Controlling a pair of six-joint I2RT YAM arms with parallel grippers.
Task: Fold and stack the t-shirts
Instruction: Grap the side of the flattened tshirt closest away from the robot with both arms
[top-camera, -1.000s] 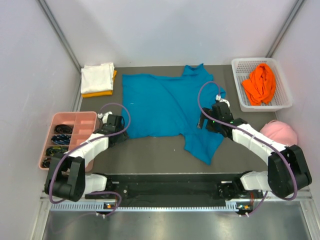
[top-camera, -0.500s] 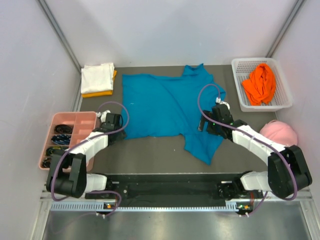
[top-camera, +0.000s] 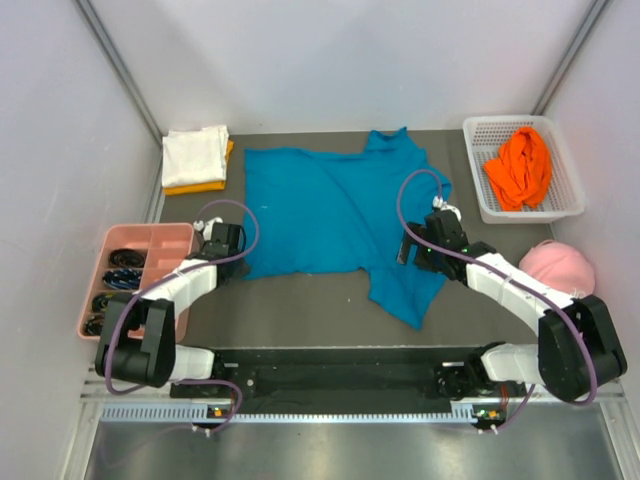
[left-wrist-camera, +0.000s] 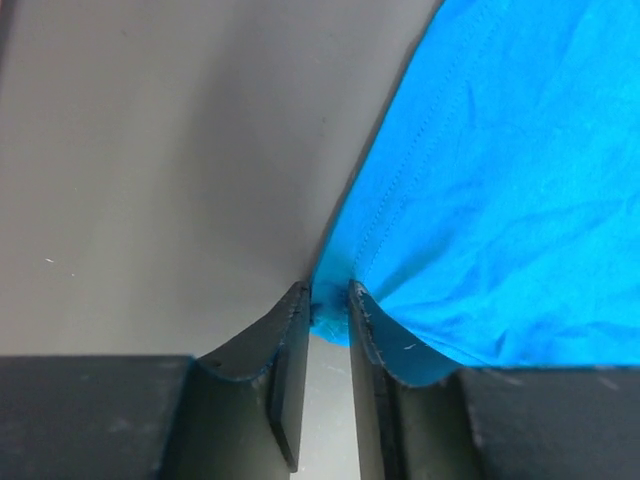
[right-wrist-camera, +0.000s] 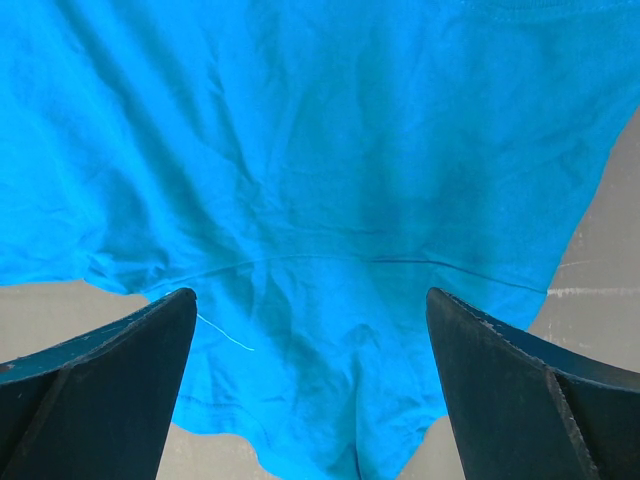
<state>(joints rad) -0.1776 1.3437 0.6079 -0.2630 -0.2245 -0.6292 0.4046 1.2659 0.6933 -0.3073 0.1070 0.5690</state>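
Note:
A teal-blue t-shirt (top-camera: 320, 210) lies spread on the grey table, with a rumpled flap hanging toward the near edge at its right. My left gripper (top-camera: 236, 262) is at the shirt's near-left corner. In the left wrist view its jaws (left-wrist-camera: 328, 305) stand narrow, closing around the hem corner of the shirt (left-wrist-camera: 500, 200), not yet pinching it. My right gripper (top-camera: 412, 245) hovers wide open over the shirt's right part, and cloth (right-wrist-camera: 320, 150) fills the gap between its fingers (right-wrist-camera: 310, 300) untouched. A folded white t-shirt (top-camera: 195, 153) lies on a yellow-orange one (top-camera: 200, 186) at the back left. A bright orange t-shirt (top-camera: 520, 165) is bunched in a basket.
The white basket (top-camera: 525, 214) stands at the back right. A pink cap (top-camera: 558, 265) lies near the right edge beside my right arm. A pink compartment tray (top-camera: 150, 229) holding dark items sits at the left, close to my left arm.
My left gripper has slid slightly toward the shirt's near-left corner and narrowed its jaws onto the hem. The right gripper has hardly moved and stays open.

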